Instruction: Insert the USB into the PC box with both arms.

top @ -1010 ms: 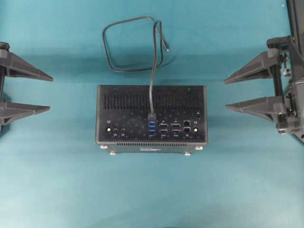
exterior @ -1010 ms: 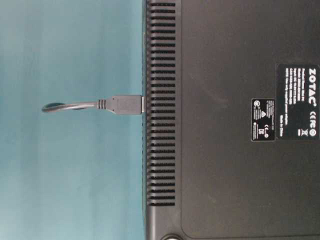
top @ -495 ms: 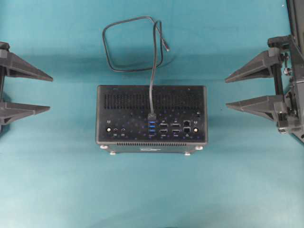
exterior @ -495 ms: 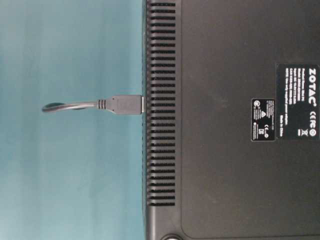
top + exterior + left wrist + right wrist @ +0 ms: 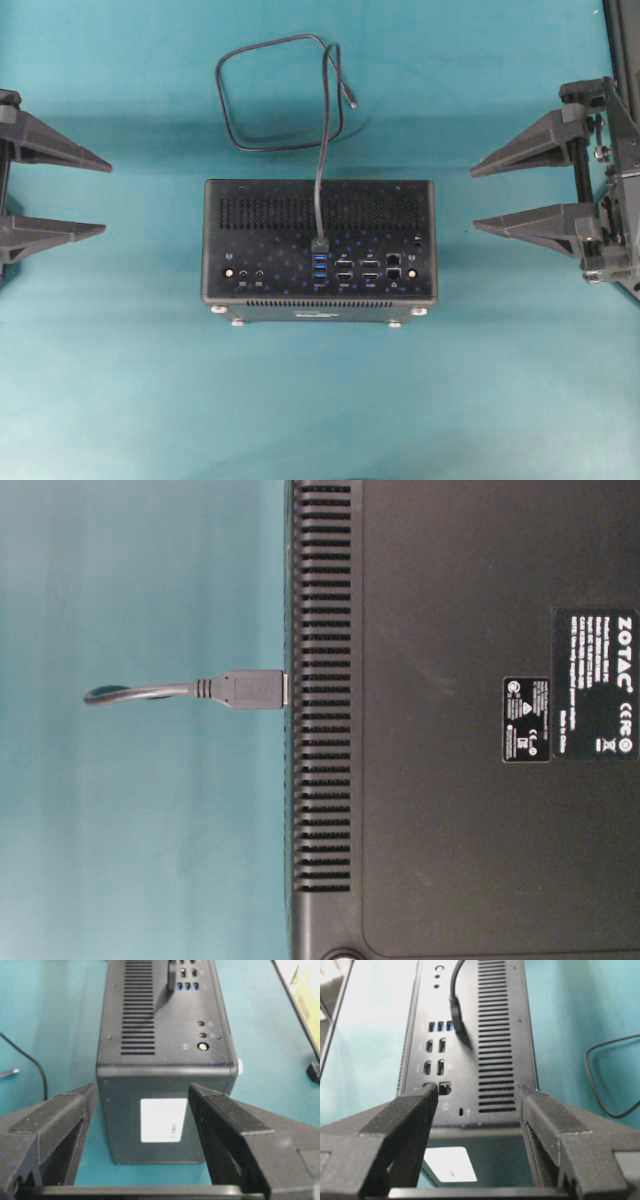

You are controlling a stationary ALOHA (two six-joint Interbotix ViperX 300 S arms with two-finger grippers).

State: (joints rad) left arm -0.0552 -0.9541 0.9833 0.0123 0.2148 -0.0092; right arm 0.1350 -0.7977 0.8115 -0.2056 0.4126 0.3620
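The black PC box lies mid-table with its port face up. The USB cable loops behind it, and its plug stands seated in a port by the blue slots; the table-level view shows the plug flush against the PC box. My left gripper hangs open left of the box, apart from it. My right gripper is open to the right, also apart. The left wrist view frames the box end between spread fingers. The right wrist view shows the plug beyond its fingers.
Teal cloth covers the table. A black pole rises at the right edge behind the right arm. A yellow-white object and a black foot sit at the right border of the left wrist view.
The right gripper has crept very slightly toward the box. The left gripper, the box and the plugged cable have not moved.
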